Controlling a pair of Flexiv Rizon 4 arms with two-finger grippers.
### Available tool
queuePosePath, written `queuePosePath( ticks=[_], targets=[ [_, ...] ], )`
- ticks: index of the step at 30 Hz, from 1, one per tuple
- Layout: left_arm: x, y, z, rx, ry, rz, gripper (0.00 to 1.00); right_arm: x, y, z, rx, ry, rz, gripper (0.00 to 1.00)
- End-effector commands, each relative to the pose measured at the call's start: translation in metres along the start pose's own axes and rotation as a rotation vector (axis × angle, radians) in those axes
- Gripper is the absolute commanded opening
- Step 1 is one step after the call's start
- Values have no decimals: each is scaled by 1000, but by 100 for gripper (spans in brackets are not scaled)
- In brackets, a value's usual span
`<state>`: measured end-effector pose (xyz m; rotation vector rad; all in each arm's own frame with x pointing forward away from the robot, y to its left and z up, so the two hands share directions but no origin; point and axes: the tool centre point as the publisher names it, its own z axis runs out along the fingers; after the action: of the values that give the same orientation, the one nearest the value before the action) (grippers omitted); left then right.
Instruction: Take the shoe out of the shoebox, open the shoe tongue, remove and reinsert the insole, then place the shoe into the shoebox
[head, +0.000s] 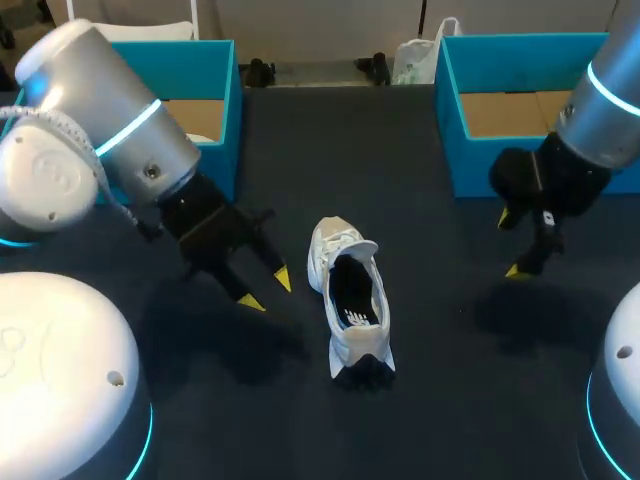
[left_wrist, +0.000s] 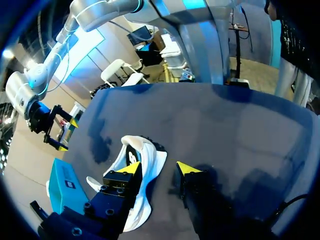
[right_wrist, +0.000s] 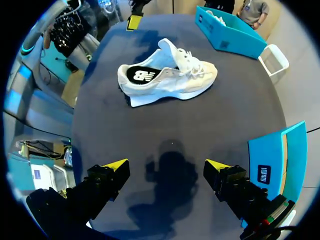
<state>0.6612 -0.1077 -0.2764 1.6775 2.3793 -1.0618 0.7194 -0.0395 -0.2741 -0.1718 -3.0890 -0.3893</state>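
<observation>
A white sneaker (head: 348, 300) stands upright on its sole at the centre of the frame in the head view, on the dark worktop (head: 430, 400). Its toe points toward the upper edge and its heel toward the lower edge. The laces are loose and the dark insole (head: 352, 292) shows through the opening.

Two teal shoeboxes sit along the far side. The left shoebox (head: 225, 95) is in the upper left of the frame and the right shoebox (head: 450, 120) in the upper right; both show a brown cardboard floor. The sneaker is outside both, well apart from each.

The left end effector (head: 266, 290) hangs just left of the sneaker, near it but not touching, with its yellow tips spread and nothing between them. The right end effector (head: 508, 245) is at the right of the frame, below the right shoebox and well apart from the sneaker, its fingers likewise apart and empty.

In the left wrist view the left end effector (left_wrist: 159, 170) is spread, and the sneaker (left_wrist: 150, 155) lies just ahead of it, partly hidden behind one finger.

In the right wrist view the right end effector (right_wrist: 166, 166) is spread wide over bare worktop. The sneaker (right_wrist: 167, 77) stands side-on well ahead of it.
</observation>
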Motion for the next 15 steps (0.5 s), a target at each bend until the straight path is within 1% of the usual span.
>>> queuePosePath(
  ticks=[1,3,5,6,7,11,12,15],
  targets=[
    [0,-3,-12,-15,72,8,43,2,-1,-1,0,-3,0,100],
    [-1,-3,-16,-35,93,13,39,2,-1,-1,0,-3,0,100],
    [-3,-3,-20,-37,105,15,32,2,-1,-1,0,-3,0,100],
    [-5,-3,-22,-44,113,18,9,2,-1,-1,0,-3,0,100],
    [-7,-3,-24,-47,120,20,0,2,-1,-1,0,-3,0,100],
    [-16,-3,-31,-72,186,31,0,2,-1,-1,0,-3,0,100],
    [-19,-2,-33,-83,193,31,0,2,-1,-1,0,-3,0,100],
    [-24,1,-37,-82,200,28,0,2,-1,-1,0,-3,0,100]
  ],
)
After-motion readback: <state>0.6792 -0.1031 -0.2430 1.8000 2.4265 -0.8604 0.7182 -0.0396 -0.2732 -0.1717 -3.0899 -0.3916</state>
